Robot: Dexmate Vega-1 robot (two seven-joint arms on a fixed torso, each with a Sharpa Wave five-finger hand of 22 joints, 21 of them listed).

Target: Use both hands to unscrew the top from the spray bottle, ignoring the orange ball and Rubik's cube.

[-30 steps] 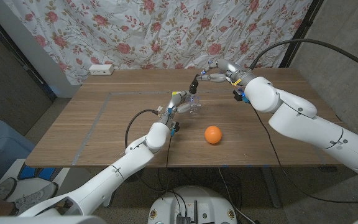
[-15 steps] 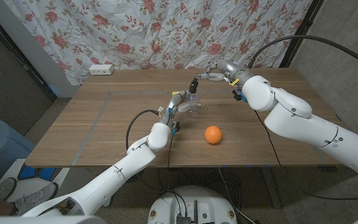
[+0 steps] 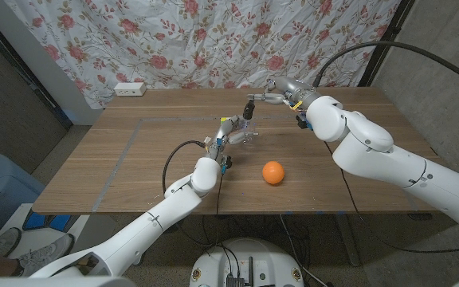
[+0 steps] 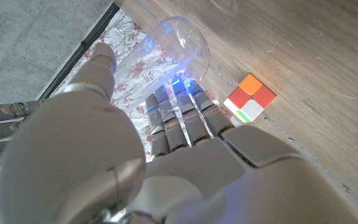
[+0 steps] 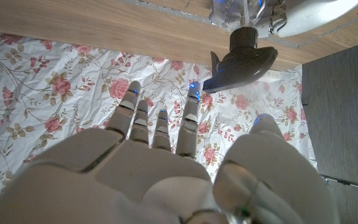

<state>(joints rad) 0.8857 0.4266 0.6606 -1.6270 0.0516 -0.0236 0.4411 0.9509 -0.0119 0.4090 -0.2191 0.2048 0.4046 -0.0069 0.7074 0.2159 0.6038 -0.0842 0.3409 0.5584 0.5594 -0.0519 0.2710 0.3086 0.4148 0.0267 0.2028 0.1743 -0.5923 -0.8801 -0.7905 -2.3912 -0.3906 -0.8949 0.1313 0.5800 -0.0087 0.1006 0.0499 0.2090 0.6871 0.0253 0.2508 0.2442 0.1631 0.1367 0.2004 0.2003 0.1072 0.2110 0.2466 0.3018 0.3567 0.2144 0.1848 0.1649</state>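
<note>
so we've got the left robot hand (image 3: 231, 131) wrapped around the clear bottle (image 3: 246, 135), holding it up near the middle of the tabletop (image 3: 134, 167). in the left wrist view the fingers (image 4: 185, 118) curl round the see-through body, so that grip looks solid to us.

what changed over the last second: the right robot hand (image 3: 271, 97) barely moved, staying right at the dark spray top (image 3: 249, 108). a second ago it was already there, its fingertips near the head. in the right wrist view the top (image 5: 240, 61) sits just past the fingers (image 5: 160, 124), which are spread and not closed on anything yet, thumb out to one side. so that one's open, holding nothing.

our read: we're at the reach-in, just short of grabbing the top, and no twisting seems started. the next bit needs the fingers to close round the collar without knocking the trigger.

the ball (image 3: 272, 172) sits near the front, apart from both hands, and the cube (image 4: 250, 98) lies on the wood near the bottle. both left alone.
</note>
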